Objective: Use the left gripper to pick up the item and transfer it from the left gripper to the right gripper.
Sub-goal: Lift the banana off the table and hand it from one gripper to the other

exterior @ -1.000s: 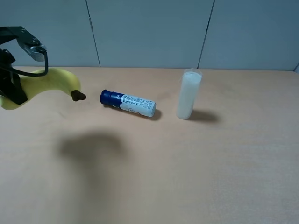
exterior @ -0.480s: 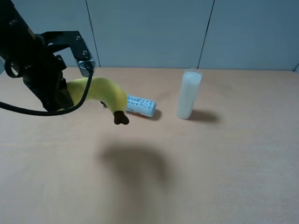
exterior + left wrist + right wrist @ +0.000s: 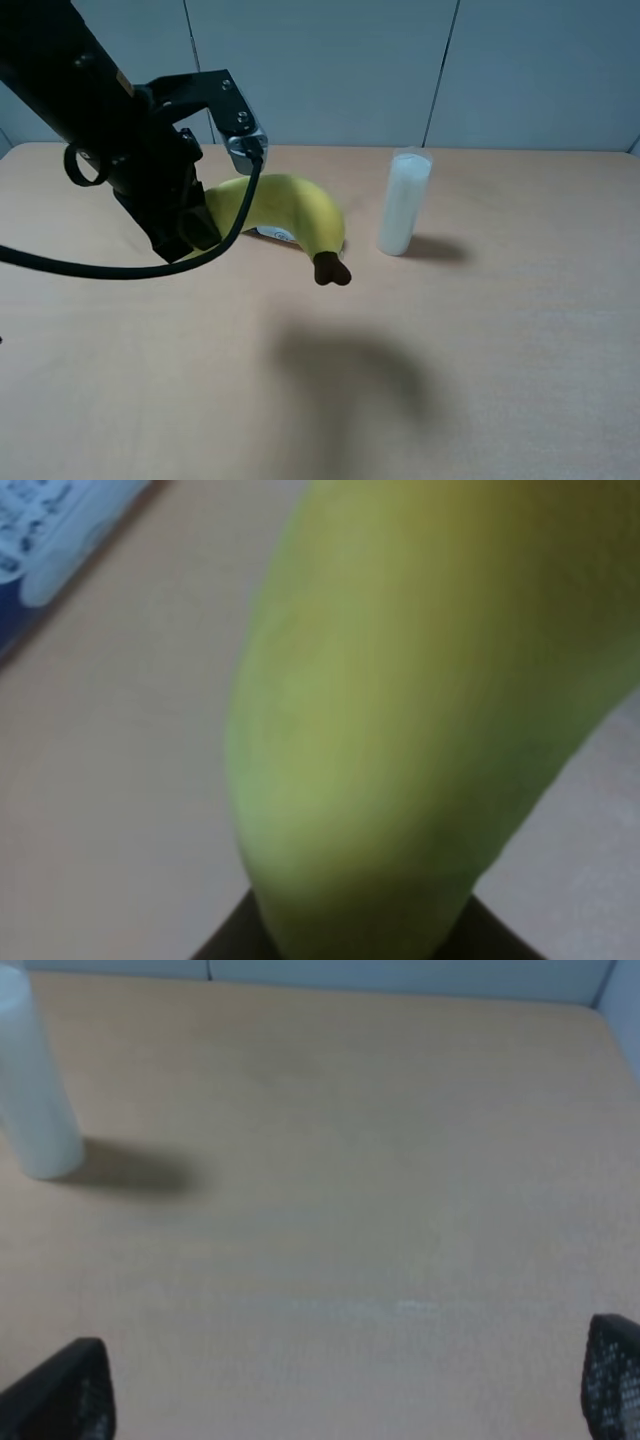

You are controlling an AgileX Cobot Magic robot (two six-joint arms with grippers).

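**Item**: curved yellow banana with a dark brown stem tip. You will find it lifted clear of the table, over the stretch near the far edge and left of the middle. The stem tip hangs downward, on the end nearer the right edge. The opposite end sits in the left gripper. In the left wrist view it fills most of the picture, blurred.

**Left gripper**: black, with an angular bracket carrying a small grey metal piece. The jaws are clamped on the item's blunt end. A black cable loops below the arm.

**Right gripper**: you see only two black fingertips in its wrist view. The jaws stand wide apart above the table.

**Bottle**: white, lying on the table behind the item. You can see only a sliver of it.

**Cylinder**: translucent white and upright. It stands near the far edge at about the middle, on the right-edge side of the stem tip and apart from it.

**Shadow**: a soft dark patch on the table, toward the near edge.
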